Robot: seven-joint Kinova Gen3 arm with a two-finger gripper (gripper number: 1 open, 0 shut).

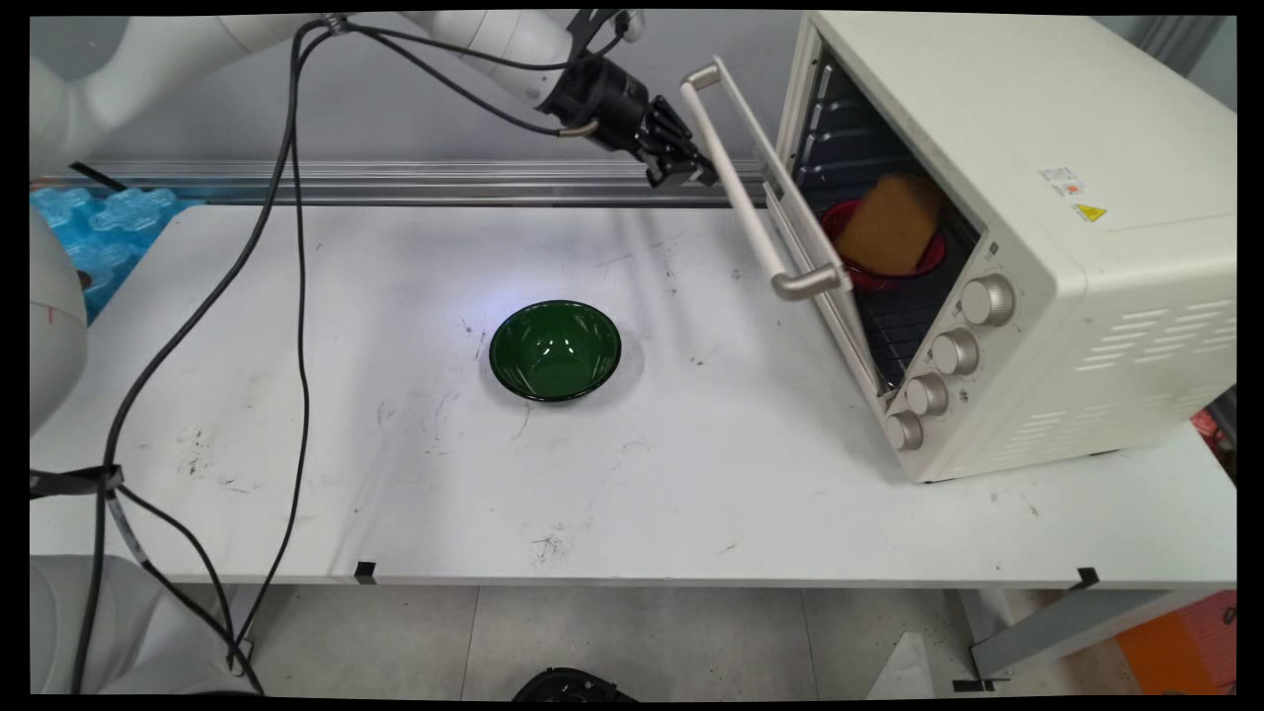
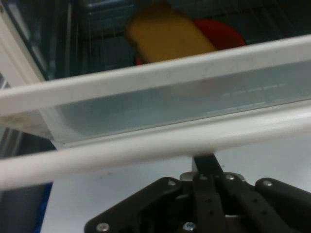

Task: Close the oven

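Observation:
My gripper (image 1: 691, 170) is high at the back of the table, its tips against the outer side of the oven door's handle (image 1: 750, 197), near the handle's middle. In the hand view the fingers (image 2: 206, 162) stand pressed together as one narrow black post just under the handle bar (image 2: 146, 150), holding nothing. The cream toaster oven (image 1: 1037, 197) has its glass door (image 1: 820, 257) partly open and tilted. Inside on the rack, a slice of bread (image 1: 889, 225) leans on a red plate (image 1: 869, 276). Both show through the door glass in the hand view: bread (image 2: 167, 36), plate (image 2: 221, 31).
A dark green empty bowl (image 1: 555, 350) sits in the middle of the white table (image 1: 691, 494). Black cables (image 1: 296, 296) hang from the arm across the table's left side. Blue wrapped bottles (image 1: 89, 227) lie past the left edge. The oven's knobs (image 1: 953, 351) face the table's middle.

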